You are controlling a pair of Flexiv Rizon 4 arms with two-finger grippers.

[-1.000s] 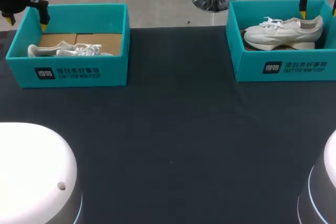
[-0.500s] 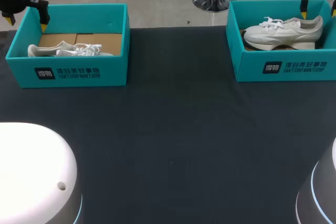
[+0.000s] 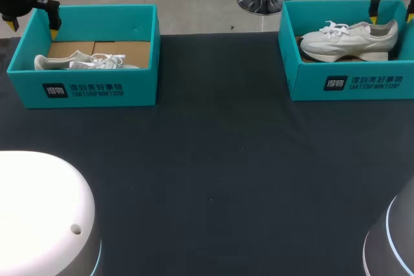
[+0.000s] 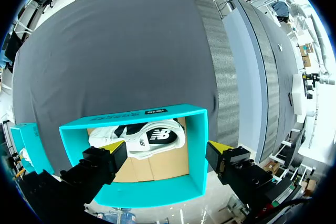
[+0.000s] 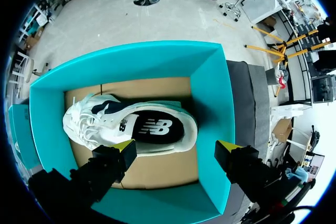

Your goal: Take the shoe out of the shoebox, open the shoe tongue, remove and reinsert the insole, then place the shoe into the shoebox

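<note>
My left gripper (image 4: 167, 148) and right gripper (image 5: 176, 146): wide open, empty.
Each hangs over a boxed shoe (image 5: 131, 127).

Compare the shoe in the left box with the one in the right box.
The left shoe sits low in the left box, only its top showing; the right shoe shows nearly its whole side over the wall of the right box. The left shoe's toe points to the robot's right, the right shoe's to the robot's left. Both are white and laced.

Right shoebox (image 3: 362, 83) walls hem its shoe (image 3: 349, 40); open room only from above
</note>
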